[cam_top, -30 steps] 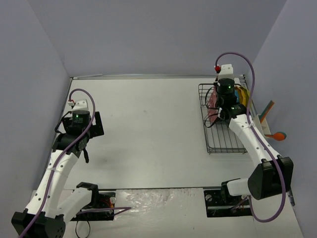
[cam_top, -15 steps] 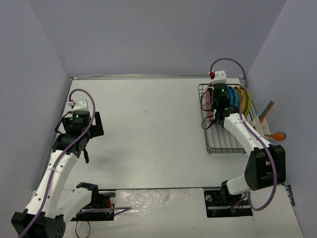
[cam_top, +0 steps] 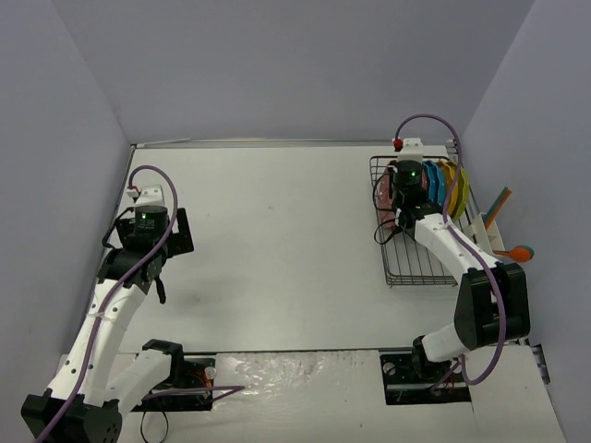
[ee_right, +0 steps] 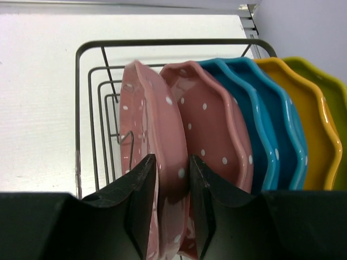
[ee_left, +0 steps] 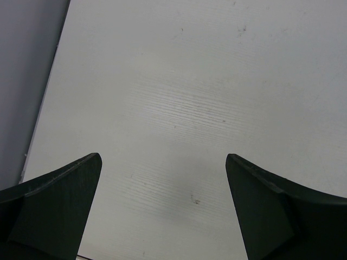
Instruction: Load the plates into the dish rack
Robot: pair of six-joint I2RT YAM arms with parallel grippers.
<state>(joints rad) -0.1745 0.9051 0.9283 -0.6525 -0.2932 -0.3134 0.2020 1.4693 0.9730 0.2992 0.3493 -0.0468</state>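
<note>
The plates [ee_right: 255, 114] stood in the dish rack [ee_right: 162, 42], six of them in your right wrist view, on edge in a row at the rack's far end: two pink, two blue, one orange-yellow and one yellow-green at the right. The rack itself sat at the far right corner of the table [cam_top: 277, 231]. Your right gripper [ee_right: 172, 160] was clamped on the rim of the leftmost pink plate [ee_right: 142, 124], a finger against each face, and that plate looked seated upright just beside its pink twin. Your left gripper [ee_left: 162, 160] hung spread wide, holding nothing, over the table near its left edge. No plate lay out on the table in the overhead view, so I judged the loading all but finished. What remained for you was to let that pink plate go and lift clear without tipping the row.
</note>
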